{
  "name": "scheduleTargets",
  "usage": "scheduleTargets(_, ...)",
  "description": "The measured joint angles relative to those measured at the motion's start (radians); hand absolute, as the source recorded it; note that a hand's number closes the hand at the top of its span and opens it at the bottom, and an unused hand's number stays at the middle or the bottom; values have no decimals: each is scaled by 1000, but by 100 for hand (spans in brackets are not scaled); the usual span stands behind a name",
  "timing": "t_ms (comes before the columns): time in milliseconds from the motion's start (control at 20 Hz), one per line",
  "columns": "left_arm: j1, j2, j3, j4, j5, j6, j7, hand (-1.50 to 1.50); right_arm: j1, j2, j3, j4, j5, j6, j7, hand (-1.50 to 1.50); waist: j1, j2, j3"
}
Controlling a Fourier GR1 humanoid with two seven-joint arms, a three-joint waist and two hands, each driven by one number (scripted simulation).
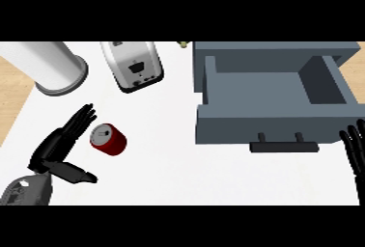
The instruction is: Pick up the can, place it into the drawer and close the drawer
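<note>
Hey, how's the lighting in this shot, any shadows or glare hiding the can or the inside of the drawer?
Head view: light is even, no glare; the can shows clearly beside the left hand; the drawer is open, its inside evenly shaded and fully visible.

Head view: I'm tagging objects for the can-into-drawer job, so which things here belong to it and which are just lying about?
Belongs to the job:
small red cylindrical can, standing upright
grey open drawer with dark handle
left robot hand, open beside the can

Just lying about:
silver toaster
tall white cylinder
right robot hand, resting at the right edge
</note>
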Motion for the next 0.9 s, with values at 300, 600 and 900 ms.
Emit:
scheduleTargets(300,-65,31,9,177,-44,-2,-106,-150,2,18,16,-26,19,-4,19,-150,-1,0,0)
scheduleTargets(600,-80,20,8,248,-61,24,-127,-150,-2,9,-4,-42,-2,5,38,-150,1,0,0)
scheduleTargets(900,-149,28,7,405,-101,59,-211,-150,2,26,7,-73,10,2,59,-150,-2,1,0)
